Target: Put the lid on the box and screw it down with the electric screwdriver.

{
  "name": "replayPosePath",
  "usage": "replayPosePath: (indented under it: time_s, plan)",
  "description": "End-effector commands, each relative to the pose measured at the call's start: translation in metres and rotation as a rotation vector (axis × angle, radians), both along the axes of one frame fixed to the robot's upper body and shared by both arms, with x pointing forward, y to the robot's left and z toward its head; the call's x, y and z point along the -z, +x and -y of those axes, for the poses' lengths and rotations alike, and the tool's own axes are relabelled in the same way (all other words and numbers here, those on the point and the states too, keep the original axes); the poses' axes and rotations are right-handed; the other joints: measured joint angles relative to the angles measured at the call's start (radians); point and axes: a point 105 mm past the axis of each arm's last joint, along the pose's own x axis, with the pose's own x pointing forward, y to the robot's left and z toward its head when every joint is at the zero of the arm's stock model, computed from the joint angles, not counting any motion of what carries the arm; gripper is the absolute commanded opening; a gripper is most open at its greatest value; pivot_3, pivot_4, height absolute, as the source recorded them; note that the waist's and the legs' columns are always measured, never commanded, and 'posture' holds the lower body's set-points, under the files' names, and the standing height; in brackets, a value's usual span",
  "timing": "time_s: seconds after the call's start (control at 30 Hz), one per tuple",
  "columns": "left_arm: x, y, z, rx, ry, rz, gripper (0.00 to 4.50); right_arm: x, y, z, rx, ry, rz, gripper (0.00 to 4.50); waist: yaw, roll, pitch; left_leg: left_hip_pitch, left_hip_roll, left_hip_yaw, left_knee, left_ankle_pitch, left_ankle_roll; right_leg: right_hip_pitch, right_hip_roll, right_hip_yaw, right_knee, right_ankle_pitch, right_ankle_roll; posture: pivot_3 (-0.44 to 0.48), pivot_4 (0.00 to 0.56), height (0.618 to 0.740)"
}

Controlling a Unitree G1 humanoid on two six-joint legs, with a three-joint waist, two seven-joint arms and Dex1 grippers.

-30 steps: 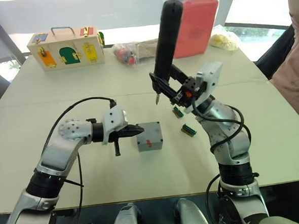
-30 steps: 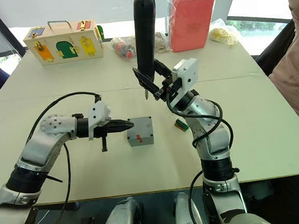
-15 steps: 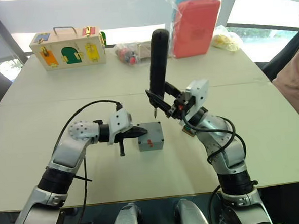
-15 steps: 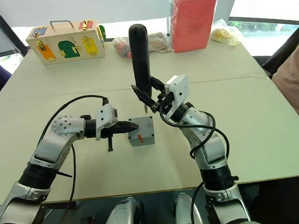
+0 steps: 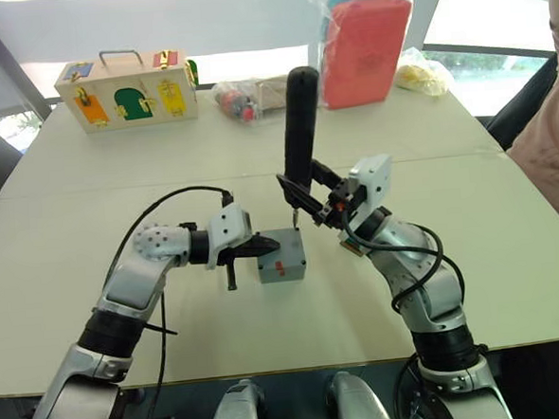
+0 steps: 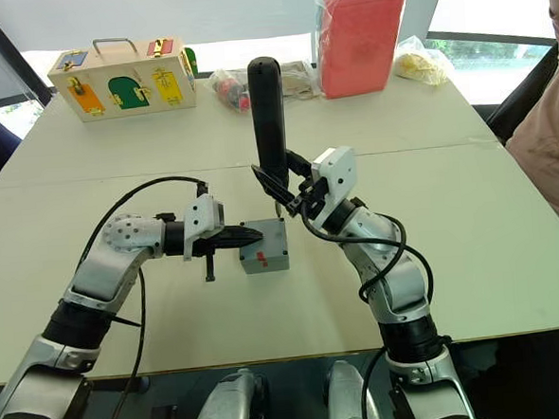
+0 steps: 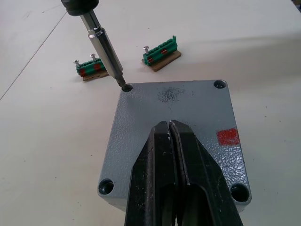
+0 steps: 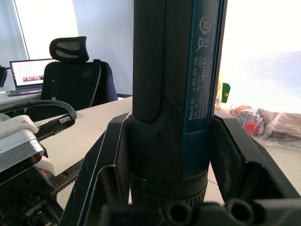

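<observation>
The grey lid (image 7: 188,99) lies on the box (image 5: 280,269), with a red mark near one edge and screw holes at its corners. My left gripper (image 7: 169,125) is shut, its fingertips resting on top of the lid from the left. Standing nearly upright is the black electric screwdriver (image 5: 299,123), which my right gripper (image 5: 309,193) is shut on. Its metal bit (image 7: 106,52) points down into the lid's far corner hole. In the right wrist view the screwdriver's body (image 8: 174,70) sits between the two fingers (image 8: 110,155).
Two green connector strips (image 7: 162,51) (image 7: 90,67) lie just to the right of the box. At the table's far edge stand a wooden box with coloured doors (image 5: 125,89), a plastic bag (image 5: 244,96) and a red case (image 5: 365,48). A person (image 5: 551,145) is at the right.
My right arm has brought the screwdriver down and nearer, so the bit now meets the lid's corner hole. The left gripper has slid right onto the lid.
</observation>
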Motion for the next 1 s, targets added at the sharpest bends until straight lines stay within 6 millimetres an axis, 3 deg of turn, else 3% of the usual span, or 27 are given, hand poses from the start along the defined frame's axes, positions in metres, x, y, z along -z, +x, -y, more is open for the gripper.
replayPosePath:
  time_s: [0.03,0.47,1.0]
  plan:
    - [0.011,0.001,-0.002,-0.007,0.039,-0.029,0.0,-0.024,-0.013,0.0,-0.025,0.034,0.097,1.82,0.0,0.0,0.0,0.0,0.0,0.0,0.0,0.0,0.0,0.0,0.0,0.0,0.0,0.0,0.0,0.0,0.15,0.73]
    - [0.011,0.001,-0.002,-0.011,0.041,-0.028,0.0,-0.008,-0.007,0.0,-0.015,0.031,0.06,1.82,0.0,0.0,0.0,0.0,0.0,0.0,0.0,0.0,0.0,0.001,0.0,0.0,0.0,0.0,0.0,0.0,0.15,0.73]
    - [0.011,-0.001,-0.002,-0.012,0.045,-0.032,0.0,-0.006,-0.003,-0.002,-0.016,0.018,0.087,1.82,0.0,0.0,0.0,0.002,0.0,0.0,0.0,0.0,0.0,0.001,0.0,0.0,0.0,0.0,0.0,0.0,0.15,0.73]
